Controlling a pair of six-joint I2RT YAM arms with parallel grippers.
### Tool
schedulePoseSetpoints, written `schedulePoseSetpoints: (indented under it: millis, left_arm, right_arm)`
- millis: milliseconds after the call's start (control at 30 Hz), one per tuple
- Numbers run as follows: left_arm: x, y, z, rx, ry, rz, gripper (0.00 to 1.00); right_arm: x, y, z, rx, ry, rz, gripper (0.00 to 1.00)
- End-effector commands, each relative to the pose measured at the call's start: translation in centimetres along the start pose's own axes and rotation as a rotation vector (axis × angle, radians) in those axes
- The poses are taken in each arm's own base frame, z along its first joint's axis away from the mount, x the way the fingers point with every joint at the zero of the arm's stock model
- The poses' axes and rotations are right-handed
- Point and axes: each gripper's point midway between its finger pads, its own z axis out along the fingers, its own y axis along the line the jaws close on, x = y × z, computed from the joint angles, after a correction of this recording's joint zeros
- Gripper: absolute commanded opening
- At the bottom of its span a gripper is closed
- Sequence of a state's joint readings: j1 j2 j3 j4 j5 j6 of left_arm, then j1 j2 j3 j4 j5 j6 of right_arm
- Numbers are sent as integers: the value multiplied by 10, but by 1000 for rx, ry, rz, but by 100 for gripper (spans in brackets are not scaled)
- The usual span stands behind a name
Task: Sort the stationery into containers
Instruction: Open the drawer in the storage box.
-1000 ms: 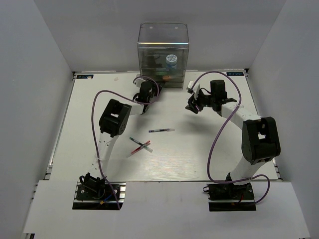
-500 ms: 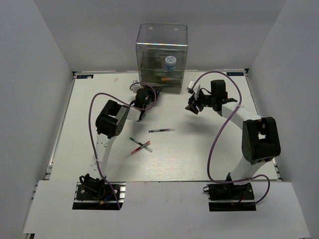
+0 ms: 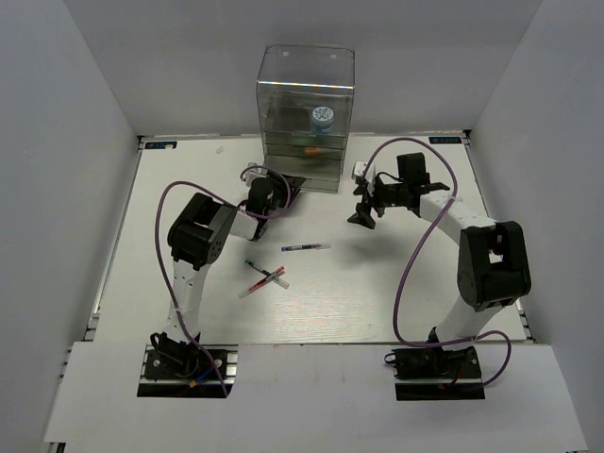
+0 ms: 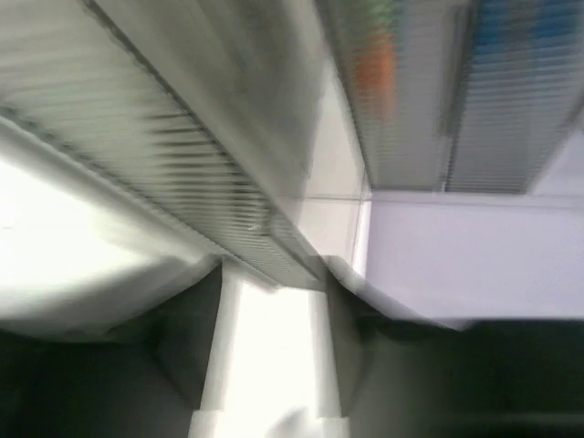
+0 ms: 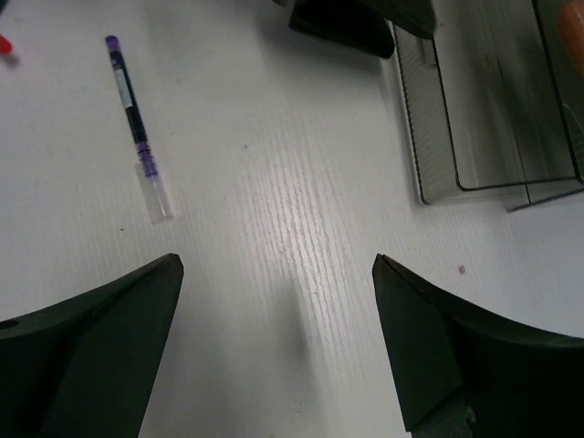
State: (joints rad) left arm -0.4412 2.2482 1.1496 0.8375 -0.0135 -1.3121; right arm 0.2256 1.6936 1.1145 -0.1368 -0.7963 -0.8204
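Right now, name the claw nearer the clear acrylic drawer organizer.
Left. The left claw is by the organizer, at its lower front; the right claw hangs apart, off its front-right corner.

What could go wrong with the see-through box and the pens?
1. The left claw sits right against the bottom of the tall clear plastic drawer box. A hard tug or push might slide or tip it.
2. The right claw hangs open to one side of the thin purple-and-clear pen. If it closes off-centre, the pen might roll away instead of being picked up.
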Motion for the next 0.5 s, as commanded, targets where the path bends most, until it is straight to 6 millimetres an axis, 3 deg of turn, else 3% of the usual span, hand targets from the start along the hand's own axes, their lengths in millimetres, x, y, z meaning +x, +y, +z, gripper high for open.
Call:
schedulePoseSetpoints:
  millis: [0, 67, 100, 200, 233, 367, 400, 467]
  left_arm:
    - [-5, -24, -10, 6, 26, 47, 65]
    - [-5, -24, -16, -5, 29, 73, 73]
    - [-9, -38, -19, 21, 21, 84, 78]
    - [-12, -35, -31, 9, 27, 109, 80]
    - [-16, -50, -39, 35, 18, 134, 80]
    - [-15, -31, -71, -50, 35, 193, 83]
    - [-19, -34, -84, -90, 30, 194, 83]
    - [-20, -21, -101, -170, 41, 239, 85]
  right_arm:
    - [-19, 22, -1, -152, -52, -115, 90]
    - [-19, 44, 1, -250, -60, -130, 90]
    - [-18, 47, 3, -276, -65, -183, 90]
    - [-14, 66, 13, -368, -64, -239, 90]
    - [-9, 68, 18, -382, -49, -261, 90]
    - [-5, 86, 42, -439, -4, -312, 89]
    - [-8, 92, 48, -455, -3, -320, 87]
    - [-3, 101, 62, -476, 29, -313, 82]
